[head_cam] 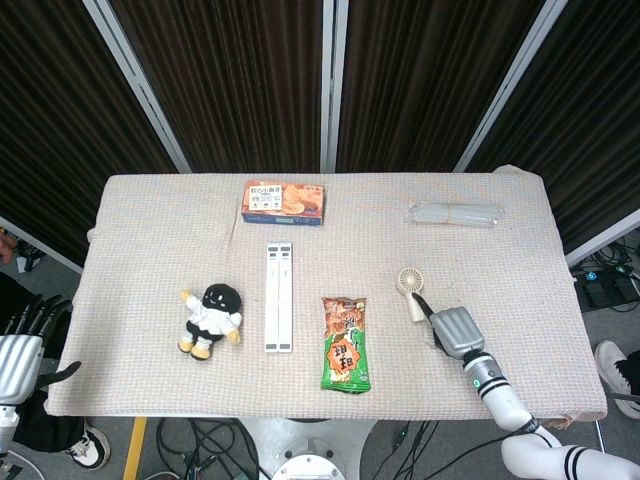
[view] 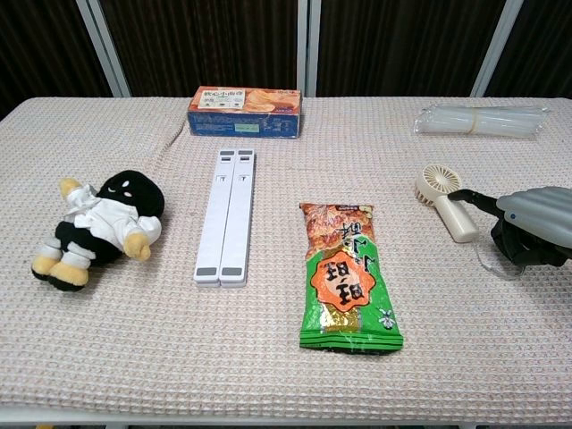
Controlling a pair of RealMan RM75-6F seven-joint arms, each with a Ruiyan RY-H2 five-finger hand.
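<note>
A small cream handheld fan (head_cam: pixel 410 290) (view: pixel 442 198) lies on the right half of the cloth-covered table (head_cam: pixel 150 230), its clear wrist strap trailing to the right. My right hand (head_cam: pixel 455 330) (view: pixel 532 223) hovers just right of the fan's handle, above the strap. One dark finger reaches out to the handle's top, and nothing is held. My left hand (head_cam: pixel 22 345) hangs off the table's left edge with its fingers spread and empty, seen only in the head view.
A green and orange snack bag (head_cam: pixel 345 343) (view: pixel 347 275) lies at centre front, a white folded bar (head_cam: pixel 279 297) (view: pixel 227 215) to its left, then a black plush doll (head_cam: pixel 210 318) (view: pixel 98 223). At the back are a cookie box (head_cam: pixel 285 202) (view: pixel 244 112) and a clear packet (head_cam: pixel 455 214) (view: pixel 483 121).
</note>
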